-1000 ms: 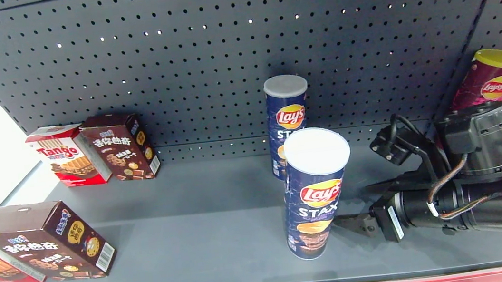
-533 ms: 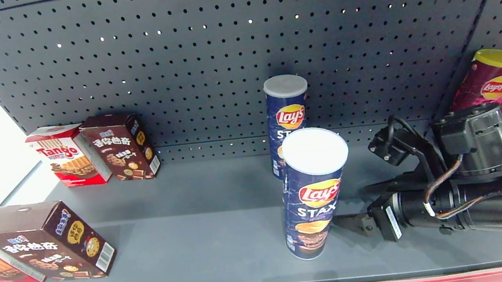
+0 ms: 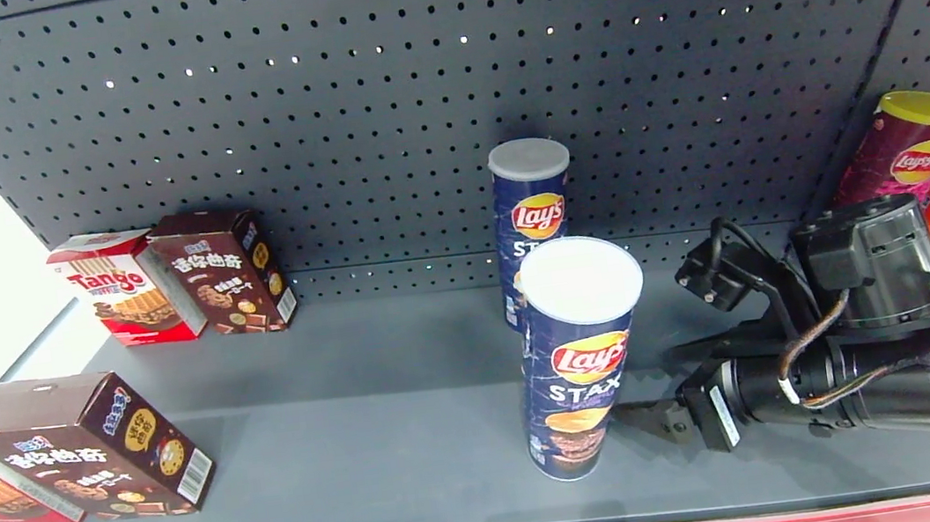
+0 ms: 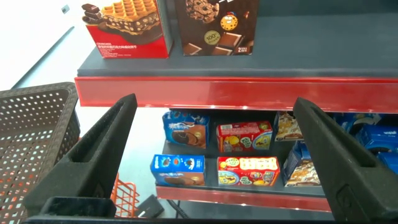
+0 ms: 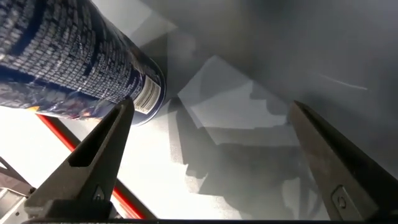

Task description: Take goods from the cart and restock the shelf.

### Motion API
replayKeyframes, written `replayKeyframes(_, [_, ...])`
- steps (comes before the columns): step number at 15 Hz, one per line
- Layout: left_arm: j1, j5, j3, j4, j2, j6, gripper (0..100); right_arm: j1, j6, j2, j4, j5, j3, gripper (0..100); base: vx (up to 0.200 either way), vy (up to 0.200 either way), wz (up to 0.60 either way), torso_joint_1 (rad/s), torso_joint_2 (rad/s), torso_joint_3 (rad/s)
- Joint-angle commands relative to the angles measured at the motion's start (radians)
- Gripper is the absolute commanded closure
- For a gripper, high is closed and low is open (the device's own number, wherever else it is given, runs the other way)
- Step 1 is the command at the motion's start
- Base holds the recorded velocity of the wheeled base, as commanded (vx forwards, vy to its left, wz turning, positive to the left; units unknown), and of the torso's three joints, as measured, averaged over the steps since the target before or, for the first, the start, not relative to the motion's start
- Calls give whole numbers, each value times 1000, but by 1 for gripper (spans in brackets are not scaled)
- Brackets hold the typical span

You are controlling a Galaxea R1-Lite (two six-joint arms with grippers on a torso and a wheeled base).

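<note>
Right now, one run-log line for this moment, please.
front chip can: upright on shelf | right tool: open, beside it | left tool: open, empty

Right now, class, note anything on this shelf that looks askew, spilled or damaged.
Nothing stands out. The front blue can and the rear blue can stand upright on the shelf; nothing looks spilled or dented.

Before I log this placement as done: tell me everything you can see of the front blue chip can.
The front blue chip can is a tall tube, seemingly cardboard, with a white lid and dark blue printed wrap. It stands upright on the grey shelf, just before a second blue can. The right gripper lies open beside its base, not around it; contact cannot be told.
</note>
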Motion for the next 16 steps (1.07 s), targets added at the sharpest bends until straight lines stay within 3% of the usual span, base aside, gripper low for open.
replayKeyframes(1, [0, 0, -2, 0, 0, 0, 0, 5, -1, 4, 0, 0, 0, 0, 0, 0, 0, 0, 0, 0])
replayKeyframes(11, [0, 0, -2, 0, 2, -2, 0, 10, -1, 18, -2, 0, -26, 0, 0, 0, 0, 0, 0, 0])
replayKeyframes(16, [0, -1, -2, 0, 0, -2, 0, -23, -1, -99, -15, -1, -26, 0, 0, 0, 0, 0, 0, 0])
